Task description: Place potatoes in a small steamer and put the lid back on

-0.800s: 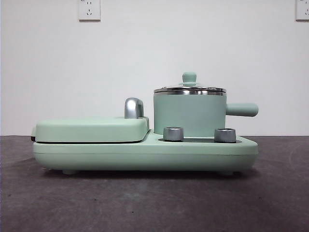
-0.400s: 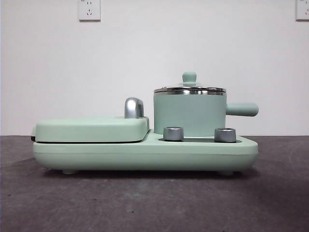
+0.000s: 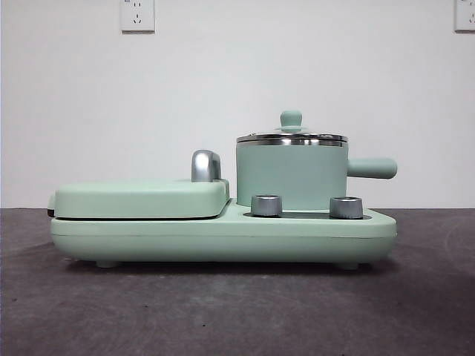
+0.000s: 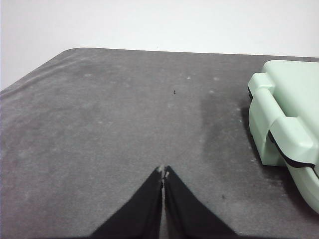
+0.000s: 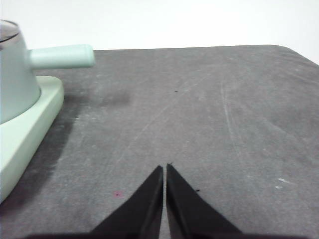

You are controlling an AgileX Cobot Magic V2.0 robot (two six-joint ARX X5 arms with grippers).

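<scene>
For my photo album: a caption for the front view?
Lid on the small steamer, atop a mint-green cooker base.

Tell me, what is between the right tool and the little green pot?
Only bare grey table, the right wrist view shows. The right tool is shut, and the small steamer sits on its green base.

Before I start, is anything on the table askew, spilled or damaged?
Nothing looks damaged or spilled. The lid sits level on the small steamer, which stands upright on its base. The one oddity: no potato shows in any view. The left gripper and right gripper are shut over bare table.
</scene>
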